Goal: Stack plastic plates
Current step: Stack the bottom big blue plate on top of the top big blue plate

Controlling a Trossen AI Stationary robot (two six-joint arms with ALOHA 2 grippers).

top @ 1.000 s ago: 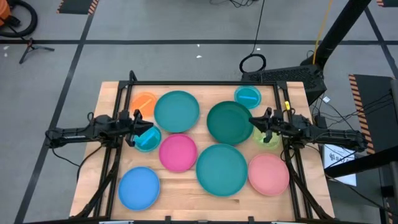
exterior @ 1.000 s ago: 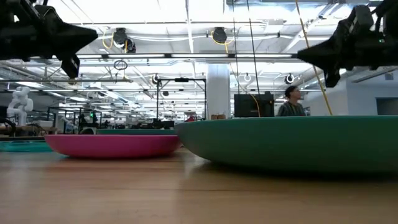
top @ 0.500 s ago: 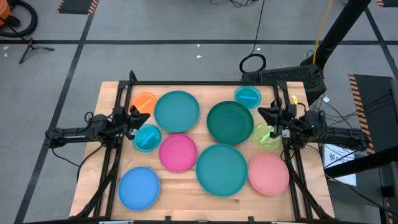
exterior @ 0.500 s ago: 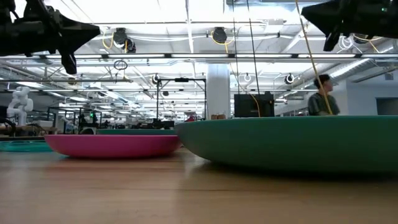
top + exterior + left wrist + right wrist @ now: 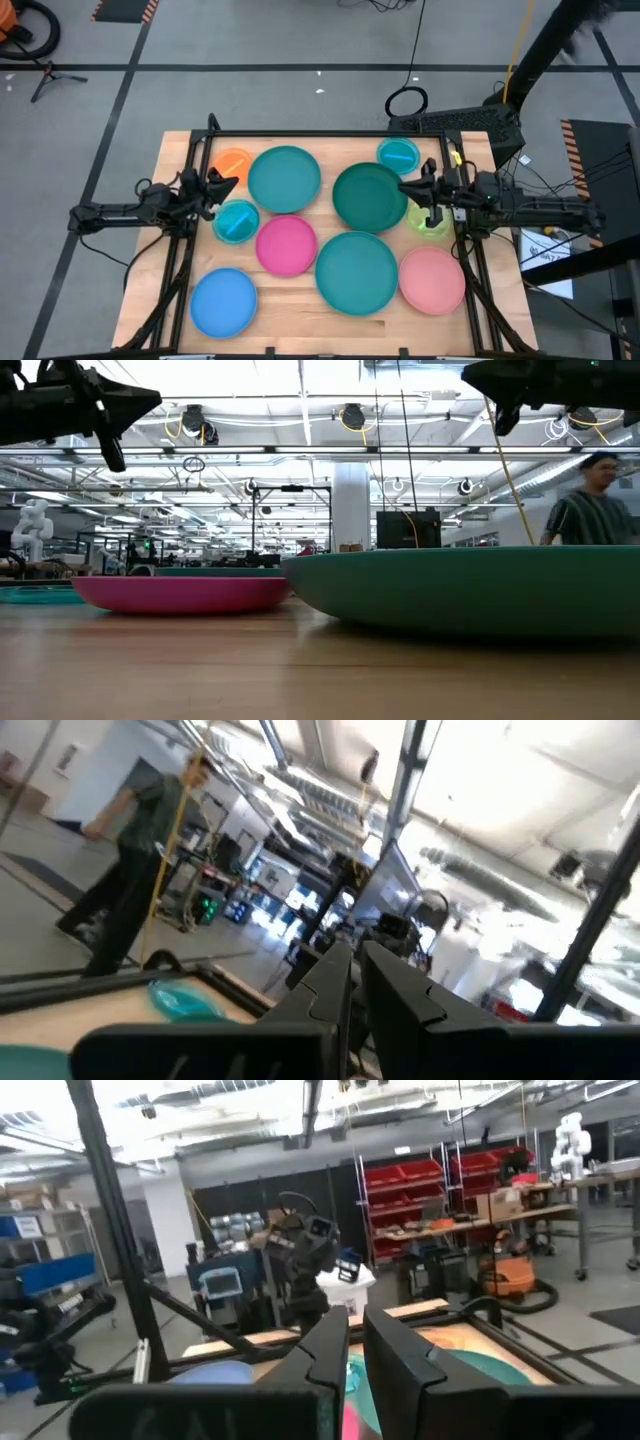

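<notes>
Ten round plates lie flat and apart on the wooden table [image 5: 170, 250]: orange [image 5: 232, 163], teal [image 5: 284, 179], dark green [image 5: 370, 196], a small cyan one far right [image 5: 398, 155], lime [image 5: 430, 220], a second cyan one [image 5: 237, 221], magenta [image 5: 286, 245], a large teal one [image 5: 356, 272], pink [image 5: 432, 279] and blue [image 5: 223, 302]. My left gripper [image 5: 228, 181] hovers shut between the orange and cyan plates. My right gripper [image 5: 402, 188] hovers shut above the dark green plate's right rim, beside the lime plate. Both are high above the plates in the low view.
A black frame [image 5: 330, 134] runs along the table's far edge and down both sides. Bare wood shows along the near edge [image 5: 290, 320]. A person [image 5: 590, 500] walks in the room behind the table.
My left gripper has drawn back from over the left cyan plate toward the table's far left and risen; the plate stays where it was. My right gripper has risen, pulled toward the right edge, then come back over the dark green plate's rim.
</notes>
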